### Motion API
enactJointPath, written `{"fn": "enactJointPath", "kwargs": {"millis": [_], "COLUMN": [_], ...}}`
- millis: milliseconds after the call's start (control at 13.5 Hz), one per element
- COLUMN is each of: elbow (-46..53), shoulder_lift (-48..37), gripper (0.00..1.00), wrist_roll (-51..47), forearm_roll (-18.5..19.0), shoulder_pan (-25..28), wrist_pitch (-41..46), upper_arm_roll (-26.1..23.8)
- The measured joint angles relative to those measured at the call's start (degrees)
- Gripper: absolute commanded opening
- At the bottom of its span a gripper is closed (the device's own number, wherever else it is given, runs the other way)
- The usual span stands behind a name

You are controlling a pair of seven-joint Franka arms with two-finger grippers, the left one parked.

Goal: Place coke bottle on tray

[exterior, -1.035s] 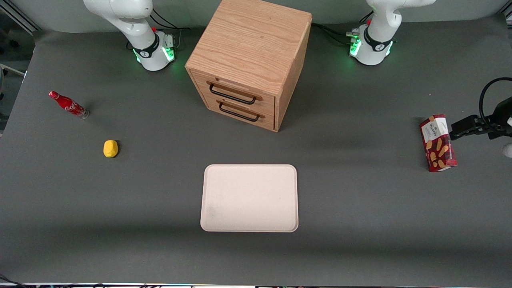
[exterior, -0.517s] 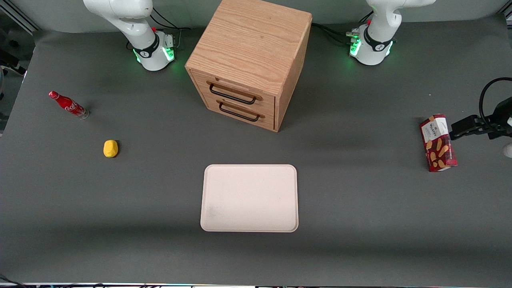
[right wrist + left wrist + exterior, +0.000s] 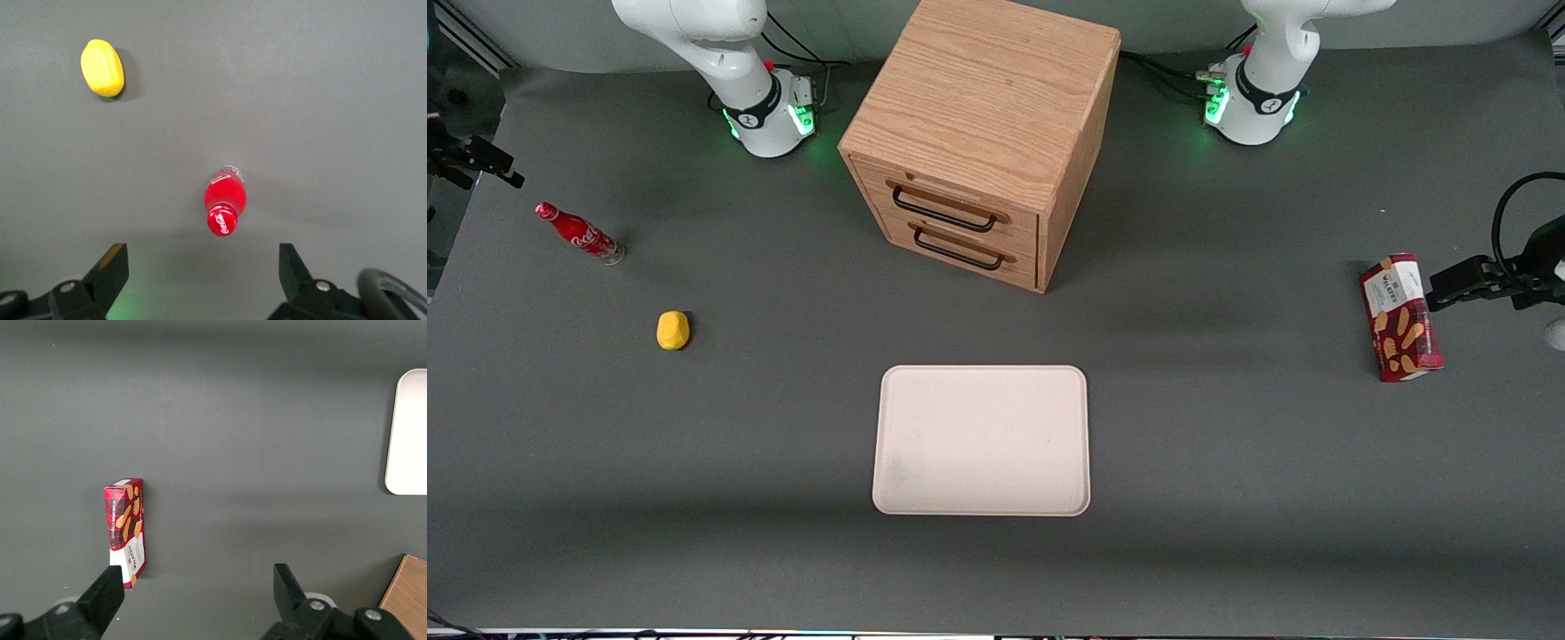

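right wrist view: gripper (image 3: 200,273) spread above upright coke bottle (image 3: 225,201), cap up.

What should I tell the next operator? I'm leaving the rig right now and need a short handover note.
Claw: open, holding nothing, hovering above the coke bottle with its fingers spread wide to either side of the cap.
Coke bottle: standing upright on the table at the working arm's end, farther from the front camera than the lemon.
Tray: bare, mid-table, in front of the drawer cabinet.
Done: the claw is above the bottle.
Left: descend, grip, lift, carry to the tray, release.
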State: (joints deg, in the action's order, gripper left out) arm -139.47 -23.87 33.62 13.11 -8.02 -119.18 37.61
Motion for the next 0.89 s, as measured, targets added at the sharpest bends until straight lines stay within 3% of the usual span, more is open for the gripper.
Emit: {"fn": "enactJointPath", "kwargs": {"millis": [370, 887], "elbow": [-5.57, -6.93], "shoulder_lift": [1.47, 7.71], "gripper": [1.00, 1.00], "wrist_roll": [1.61, 3.05], "forearm_roll": [0.29, 0.30], "shoulder_pan": [0.02, 0.03], "wrist_pitch": [-8.31, -14.46], "upper_arm_roll": [3.13, 3.71]}}
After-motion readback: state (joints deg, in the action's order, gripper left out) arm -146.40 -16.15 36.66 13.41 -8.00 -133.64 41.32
